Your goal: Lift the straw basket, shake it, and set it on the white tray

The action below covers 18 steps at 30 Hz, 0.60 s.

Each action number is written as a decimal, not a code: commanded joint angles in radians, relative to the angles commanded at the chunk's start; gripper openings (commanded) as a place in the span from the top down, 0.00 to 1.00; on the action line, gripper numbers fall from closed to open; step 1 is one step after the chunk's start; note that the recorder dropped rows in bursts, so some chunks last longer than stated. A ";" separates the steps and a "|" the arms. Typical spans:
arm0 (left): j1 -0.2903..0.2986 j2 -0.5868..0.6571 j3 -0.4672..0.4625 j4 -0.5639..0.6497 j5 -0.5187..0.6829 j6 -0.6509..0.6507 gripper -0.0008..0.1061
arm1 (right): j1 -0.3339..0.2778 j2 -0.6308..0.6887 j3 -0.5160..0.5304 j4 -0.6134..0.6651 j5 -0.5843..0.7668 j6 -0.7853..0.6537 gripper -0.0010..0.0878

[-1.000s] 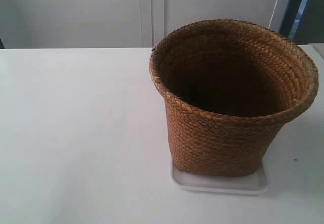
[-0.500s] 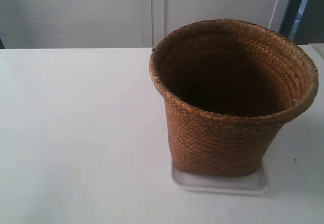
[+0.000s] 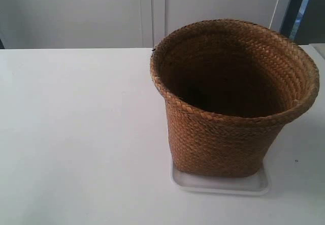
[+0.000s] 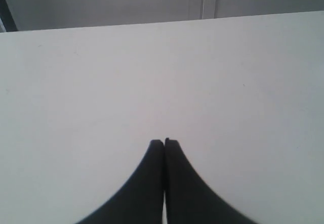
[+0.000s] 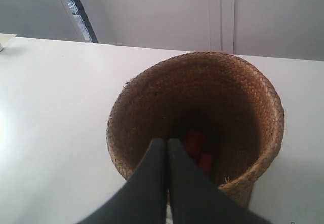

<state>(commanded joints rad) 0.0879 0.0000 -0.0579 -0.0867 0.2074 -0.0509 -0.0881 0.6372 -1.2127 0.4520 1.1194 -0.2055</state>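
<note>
Both grippers are clenched on nothing: the left gripper (image 4: 164, 142) over the table (image 4: 152, 72), the straw basket (image 3: 218, 143) out of its view, the right gripper (image 5: 167, 140) pointing at the basket's mouth. Nothing has moved in the last second; the basket stands upright on the white tray (image 3: 218, 186), so the task looks finished. Golden-brown weave, braided rim, something red (image 5: 195, 142) inside

The straw basket (image 3: 223, 138) is coarse woven straw, golden-brown, rough and matt, with a thicker braided rim and a few stray fibre ends. Its inside shows the same weave, only darker. The white tray (image 3: 223, 186) under it is smooth and glossy; plastic or glazed ware, I cannot tell. The worktop (image 3: 76, 133) is smooth, white and faintly sheened. The left arm's fingers (image 4: 147, 188) and the right arm's fingers (image 5: 147, 188) are smooth matt black.
</note>
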 joint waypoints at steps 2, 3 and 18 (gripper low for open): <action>0.000 0.000 0.025 0.123 -0.006 -0.152 0.99 | 0.000 0.000 0.000 0.000 0.000 0.000 0.99; 0.000 0.000 0.039 0.163 -0.006 -0.215 0.99 | 0.000 0.000 0.000 0.000 0.000 0.000 0.99; 0.000 0.000 0.058 0.153 0.026 -0.075 0.99 | 0.000 0.000 0.000 0.000 0.000 0.000 0.99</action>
<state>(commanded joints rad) 0.0879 0.0000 0.0000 0.0660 0.2333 -0.1259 -0.0881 0.6372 -1.2127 0.4520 1.1194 -0.2055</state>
